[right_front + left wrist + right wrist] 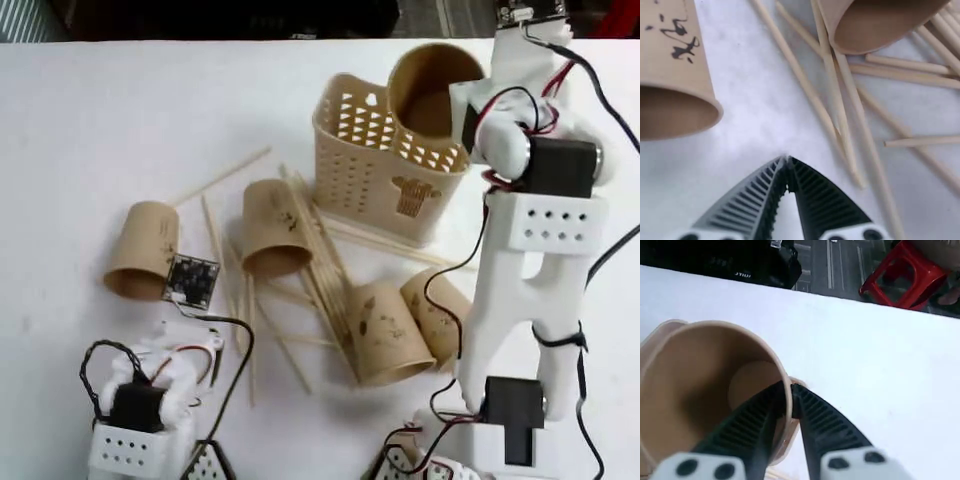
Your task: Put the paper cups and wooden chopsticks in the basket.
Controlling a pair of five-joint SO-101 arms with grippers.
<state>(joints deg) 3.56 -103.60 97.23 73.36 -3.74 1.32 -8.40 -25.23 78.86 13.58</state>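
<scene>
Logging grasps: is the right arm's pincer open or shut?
Shut on the brown paper cup: the right pincer is closed onto the cup's rim, with the wall pinched between its two sides.

I've got a flat white worktop (110,110) running out to its far edge. On the right wrist view, past that edge: red plastic stool (902,277) and a black bag-like bulk (755,262), both on grey tiled floor (840,265).

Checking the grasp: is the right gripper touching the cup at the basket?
Touching. Right wrist view: the right gripper pinches the cup by its rim.
</scene>
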